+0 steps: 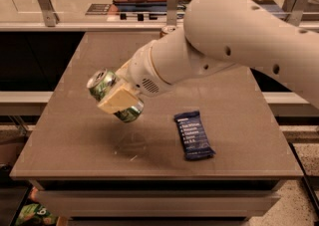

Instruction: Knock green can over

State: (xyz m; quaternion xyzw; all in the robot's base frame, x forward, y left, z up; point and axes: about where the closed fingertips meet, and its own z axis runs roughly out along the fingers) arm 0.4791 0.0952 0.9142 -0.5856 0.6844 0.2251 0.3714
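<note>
The green can, green and white with a silver top, is tilted to the upper left and held above the brown table. My gripper is shut on the green can, with a cream finger pad across its body. The big white arm reaches in from the right and covers the table's middle.
A blue snack bar wrapper lies flat on the table, right of the can. The top of a tan-and-brown can peeks out behind the arm at the table's back. A counter with trays runs behind the table.
</note>
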